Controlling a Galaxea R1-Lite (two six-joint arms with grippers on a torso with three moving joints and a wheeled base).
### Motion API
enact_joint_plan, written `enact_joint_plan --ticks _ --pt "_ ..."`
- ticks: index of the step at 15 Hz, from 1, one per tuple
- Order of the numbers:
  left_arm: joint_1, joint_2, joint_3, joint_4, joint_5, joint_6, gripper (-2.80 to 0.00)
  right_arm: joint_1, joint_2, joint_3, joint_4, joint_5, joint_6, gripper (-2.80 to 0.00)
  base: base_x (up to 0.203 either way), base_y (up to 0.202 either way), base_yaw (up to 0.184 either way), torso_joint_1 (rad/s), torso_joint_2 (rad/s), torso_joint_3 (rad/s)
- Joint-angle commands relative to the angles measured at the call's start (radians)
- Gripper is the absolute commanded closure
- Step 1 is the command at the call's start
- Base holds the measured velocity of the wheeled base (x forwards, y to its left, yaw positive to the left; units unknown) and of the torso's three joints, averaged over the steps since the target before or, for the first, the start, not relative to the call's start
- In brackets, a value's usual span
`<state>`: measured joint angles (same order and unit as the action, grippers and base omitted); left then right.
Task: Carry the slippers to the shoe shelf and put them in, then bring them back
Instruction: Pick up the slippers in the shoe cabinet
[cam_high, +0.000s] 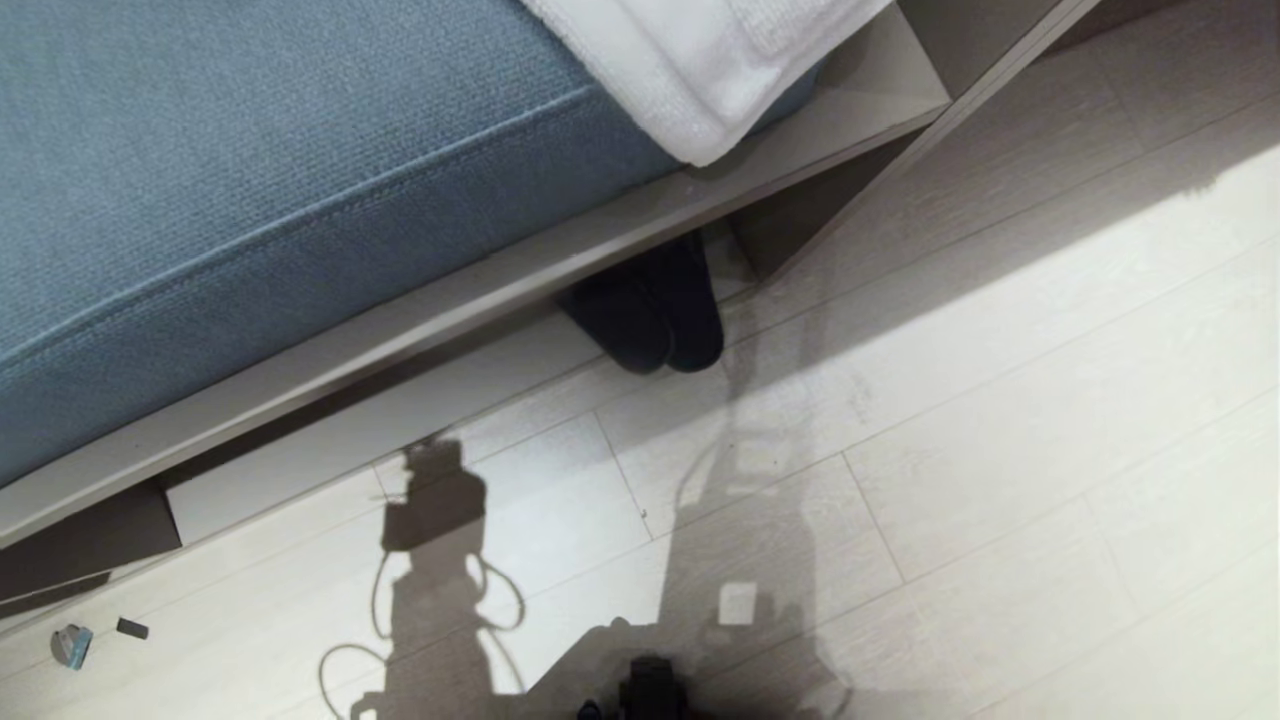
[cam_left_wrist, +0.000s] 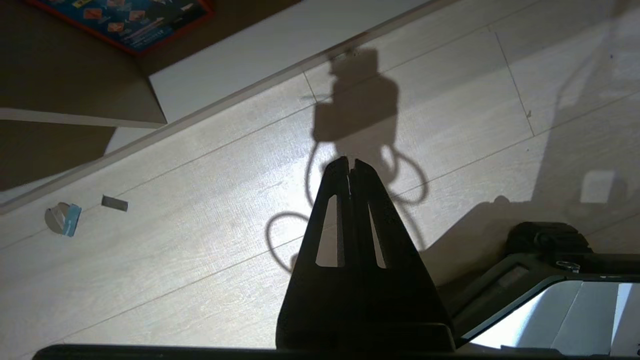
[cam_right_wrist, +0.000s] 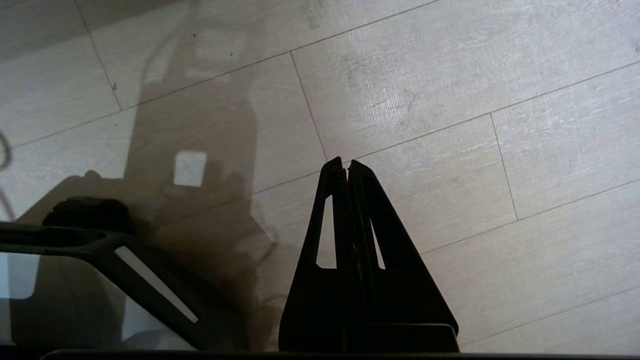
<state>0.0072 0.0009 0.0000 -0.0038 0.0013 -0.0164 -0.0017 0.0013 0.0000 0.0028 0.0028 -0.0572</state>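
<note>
Slippers (cam_high: 655, 315): pair side by side, toes outward, tucked under bench (cam_high: 480, 290) on floor; left gripper (cam_left_wrist: 350, 165) and right gripper (cam_right_wrist: 345, 165) closed, empty, parked over floor, awaiting approach.

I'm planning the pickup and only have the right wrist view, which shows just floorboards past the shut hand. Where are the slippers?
Observer: In the head view the slippers lie side by side on the floor, half under the bench unit, with their rounded ends poking out.
Operator: Is the left hand holding anything?
Observer: No, the left hand is shut and empty above the floor.
Operator: Anything loose down there?
Observer: A small blue-grey scrap and a dark chip lie on the floor near the bench's base, on the robot's left.
</note>
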Motion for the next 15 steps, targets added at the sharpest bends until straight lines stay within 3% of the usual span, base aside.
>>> enact_joint_plan --ticks 1,11,15 --pt "0.000 0.001 0.000 0.000 0.000 0.000 0.00 0.000 0.000 0.000 0.000 0.000 -0.001 0.00 0.000 0.000 0.000 0.002 0.00 -0.193" --pt "0.000 0.001 0.000 0.001 0.000 0.004 0.00 0.000 0.001 -0.008 0.000 0.005 -0.009 0.00 0.000 0.000 0.000 0.002 0.00 -0.190" --pt "0.000 0.001 0.000 0.001 0.000 0.003 0.00 0.000 0.153 -0.168 0.004 0.113 -0.034 0.00 0.000 0.000 0.000 0.002 0.00 -0.027"
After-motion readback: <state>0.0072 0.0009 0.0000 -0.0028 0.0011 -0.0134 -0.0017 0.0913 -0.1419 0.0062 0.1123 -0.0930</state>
